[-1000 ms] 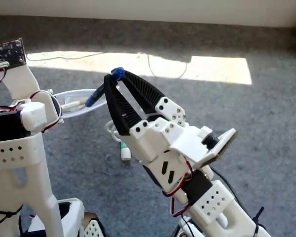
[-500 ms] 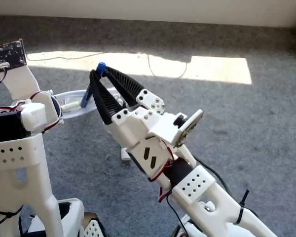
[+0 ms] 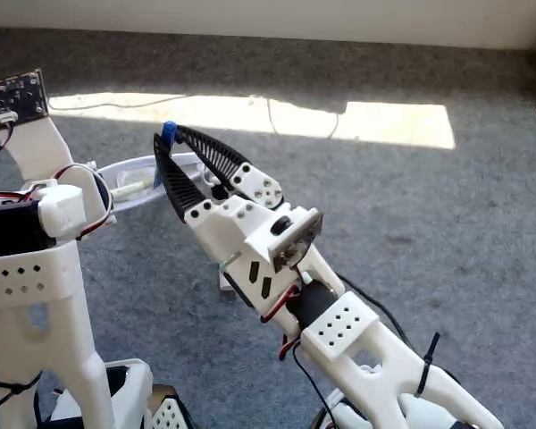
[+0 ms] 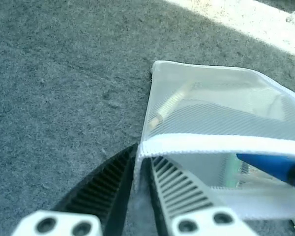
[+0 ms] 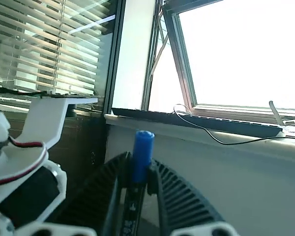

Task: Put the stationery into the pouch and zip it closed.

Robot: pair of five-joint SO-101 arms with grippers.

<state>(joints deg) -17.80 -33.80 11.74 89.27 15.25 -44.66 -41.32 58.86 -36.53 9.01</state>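
Note:
A see-through mesh pouch (image 3: 129, 183) hangs just above the grey carpet. My left gripper (image 4: 141, 160) is shut on the corner of its white rim (image 4: 211, 142), holding the mouth apart. My right gripper (image 3: 171, 141) is shut on a blue pen (image 3: 168, 131), held upright over the pouch mouth. The pen's lower end (image 4: 270, 166) reaches inside the pouch. A pale stick-like item (image 4: 169, 105) lies in the pouch too. In the right wrist view the blue pen (image 5: 140, 155) stands between the black fingers (image 5: 167, 191).
A white marker with a green band (image 3: 225, 279) lies on the carpet below the right arm, mostly hidden by it. The left arm's white body (image 3: 36, 268) stands at the near left. A sunlit patch and a thin cable (image 3: 277, 116) cross the far carpet.
My right gripper has carried the blue pen to the left and farther away, over to the pouch mouth. The left arm and the pouch have kept still.

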